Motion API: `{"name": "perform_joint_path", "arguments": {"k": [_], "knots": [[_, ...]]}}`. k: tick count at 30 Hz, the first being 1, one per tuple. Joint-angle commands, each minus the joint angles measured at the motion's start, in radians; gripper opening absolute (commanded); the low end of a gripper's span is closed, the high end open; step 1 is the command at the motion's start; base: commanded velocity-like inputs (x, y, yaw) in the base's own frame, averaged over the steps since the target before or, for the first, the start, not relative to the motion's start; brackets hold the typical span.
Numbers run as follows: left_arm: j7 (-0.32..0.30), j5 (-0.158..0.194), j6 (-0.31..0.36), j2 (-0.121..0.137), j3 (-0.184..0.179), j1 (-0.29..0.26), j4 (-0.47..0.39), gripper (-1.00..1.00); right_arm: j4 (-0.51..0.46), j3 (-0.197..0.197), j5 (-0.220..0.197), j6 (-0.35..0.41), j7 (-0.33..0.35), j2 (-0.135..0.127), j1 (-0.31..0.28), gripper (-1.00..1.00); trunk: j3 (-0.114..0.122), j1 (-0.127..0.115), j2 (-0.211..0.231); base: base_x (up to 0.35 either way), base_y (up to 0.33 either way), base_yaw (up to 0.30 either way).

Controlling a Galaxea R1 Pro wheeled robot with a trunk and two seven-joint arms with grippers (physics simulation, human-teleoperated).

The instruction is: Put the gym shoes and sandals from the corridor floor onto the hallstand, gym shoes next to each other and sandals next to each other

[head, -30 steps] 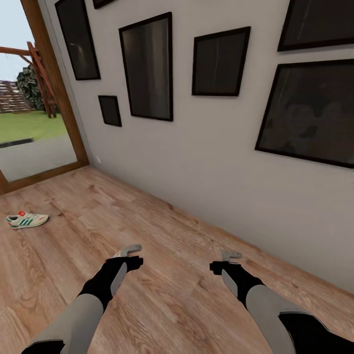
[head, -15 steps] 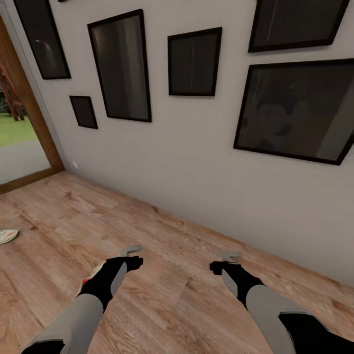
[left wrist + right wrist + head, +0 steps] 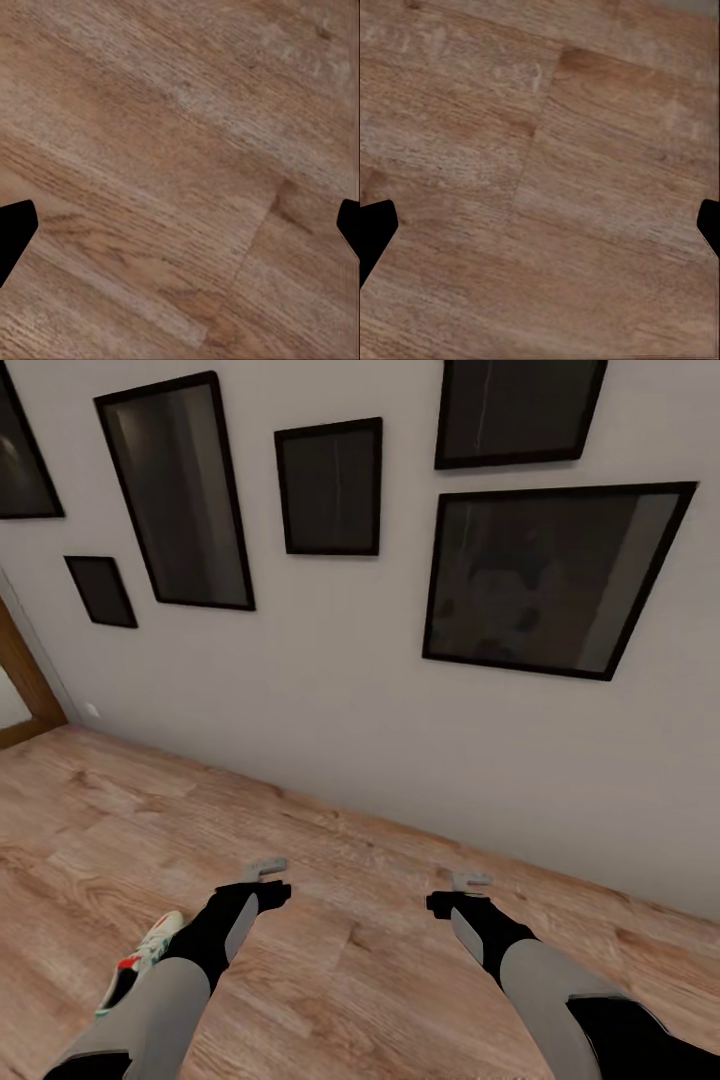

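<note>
One gym shoe [image 3: 143,957], white with green stripes and a red patch, lies on the corridor floor [image 3: 350,960] at the lower left, partly covered by my left forearm. My left gripper [image 3: 266,869] hangs open above bare planks, just right of and beyond that shoe. My right gripper [image 3: 470,880] is open too, over bare floor near the wall. In the left wrist view the left gripper [image 3: 180,232] has its dark fingertips [image 3: 13,229] spread wide with only wood between them. The right gripper [image 3: 540,232] looks the same in the right wrist view. The sandals and the hallstand are out of view.
A light grey wall [image 3: 330,690] with several dark framed pictures [image 3: 545,580] runs diagonally across, meeting the floor close beyond my grippers. A wooden door frame [image 3: 30,690] stands at the far left edge. Open floor stretches to the left and toward me.
The camera has turned right, so the wall and doorway slid left. The far gym shoe by the door left the view, and a nearer one came out from beside my left forearm. Both grippers stay open.
</note>
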Motion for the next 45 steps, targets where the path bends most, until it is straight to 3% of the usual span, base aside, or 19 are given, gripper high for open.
{"name": "perform_joint_path", "arguments": {"k": [1, 45], "knots": [[0.0, 0.0, 0.0, 0.0, 0.0, 0.0, 0.0, 1.0, 0.0, 0.0, 0.0, 0.0, 0.0, 0.0, 0.0, 1.0, 0.0, 0.0, 0.0, 0.0, 0.0, -0.287], [0.0, 0.0, 0.0, 0.0, 0.0, 0.0, 0.0, 1.0, 0.0, 0.0, 0.0, 0.001, 0.0, 0.0, 0.0, 1.0, -0.007, 0.0, 0.0, 0.0, 0.0, -0.294]]}}
